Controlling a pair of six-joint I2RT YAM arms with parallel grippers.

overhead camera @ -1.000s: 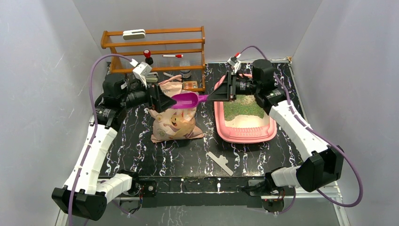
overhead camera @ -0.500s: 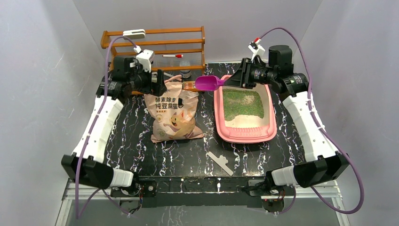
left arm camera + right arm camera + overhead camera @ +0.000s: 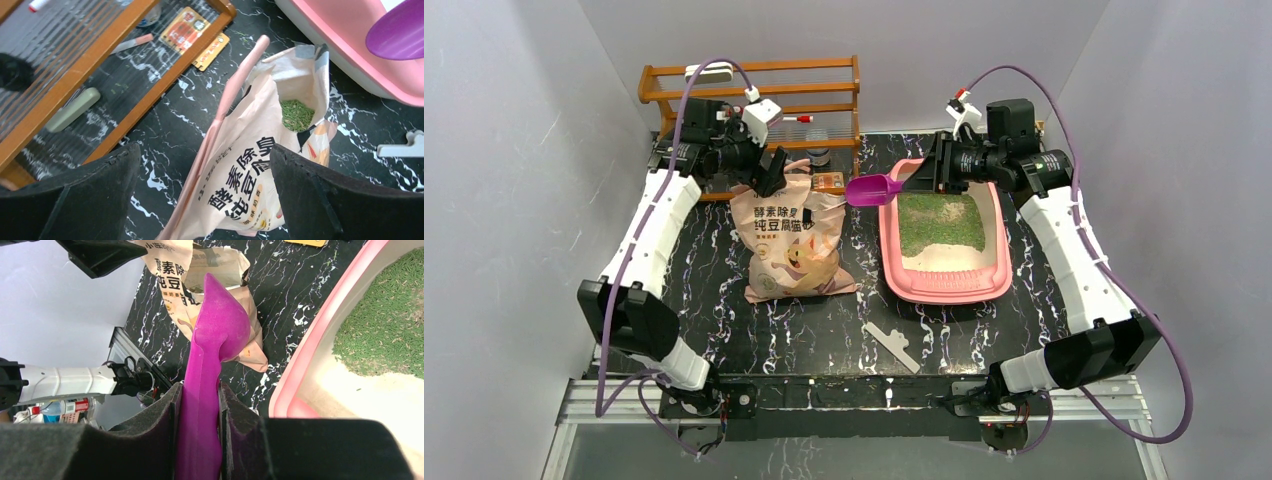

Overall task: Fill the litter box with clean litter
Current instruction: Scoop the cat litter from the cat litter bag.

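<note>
As right fingers [image 3: 167,432] clamp the scoop [image 3: 216,335], left fingers [image 3: 95,195] have retreated.

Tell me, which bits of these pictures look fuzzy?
Left wrist view: the black left fingers at the bottom edge look soft, while the bag's print is crisp. Right wrist view: the right fingers gripping the scoop are fuzzy too, yet the litter shows single grains. Top view: even light, all sharp.
</note>
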